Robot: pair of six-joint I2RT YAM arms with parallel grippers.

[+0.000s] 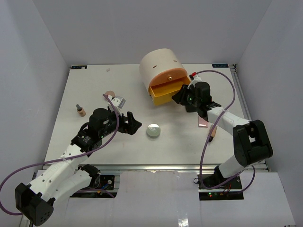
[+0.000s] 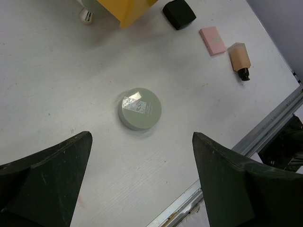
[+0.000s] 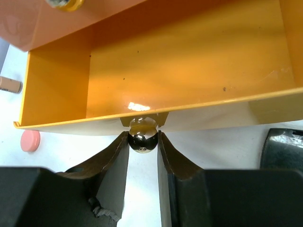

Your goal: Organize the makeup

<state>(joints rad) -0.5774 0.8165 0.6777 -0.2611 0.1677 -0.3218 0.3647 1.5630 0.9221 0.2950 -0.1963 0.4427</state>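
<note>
We see the right gripper pinching the knob of the yellow drawer. The left gripper hangs wide open just left of the silver-white compact, which sits mid-table. The black case, pink palette and tan tube lie to its right.

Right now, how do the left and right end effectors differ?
The left end effector is wide open and holds nothing; the right end effector is closed on the knob of the yellow drawer. The left faces the round compact, not touching it; the right is in contact with its target. Both are dark and two-fingered.
</note>
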